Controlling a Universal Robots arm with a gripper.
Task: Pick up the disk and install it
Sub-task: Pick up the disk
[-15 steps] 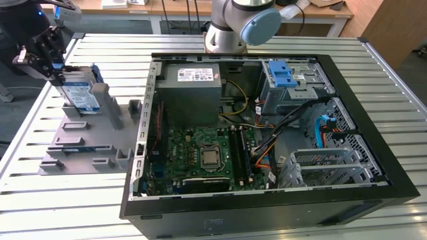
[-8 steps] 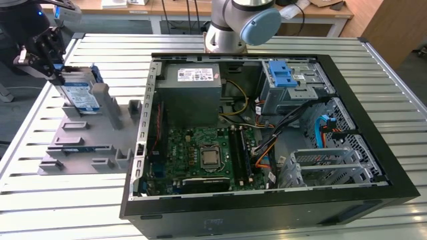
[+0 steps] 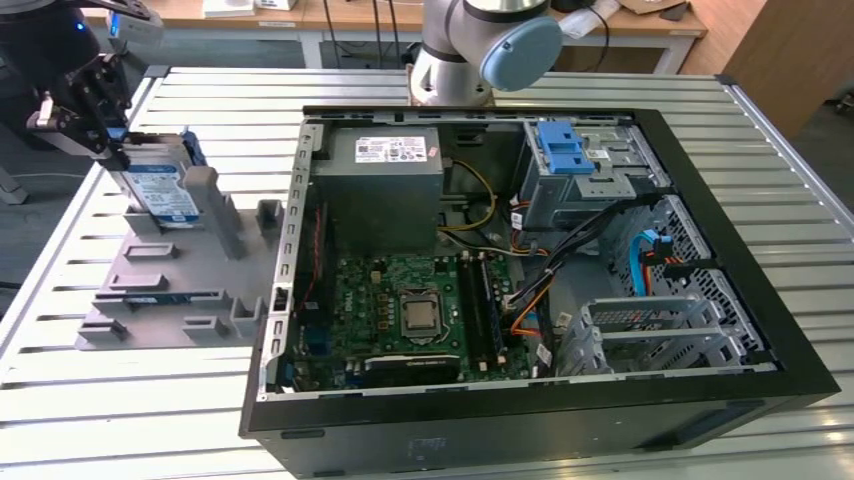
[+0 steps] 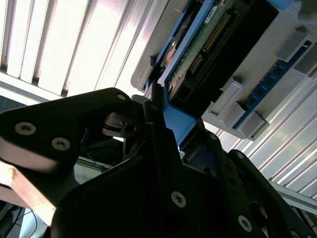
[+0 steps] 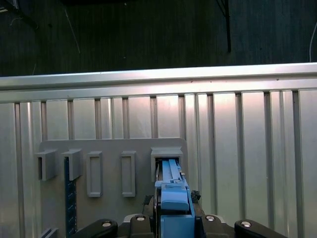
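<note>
At the wrist, the gripper (image 3: 110, 145) is clamped on the disk (image 3: 160, 190), jaws closed across its blue side rail (image 5: 173, 191). The disk stands on edge at the grey fixture tray (image 3: 174, 290), on the exterior view's left. Judged rigid, fairly heavy and shock-sensitive; the rails are the proper hold, not the exposed circuit board (image 4: 208, 34). Beyond, the open computer case (image 3: 747, 250) holds a power supply (image 3: 380, 190), motherboard (image 3: 400, 300), cabling and a metal drive cage (image 3: 587, 185).
</note>
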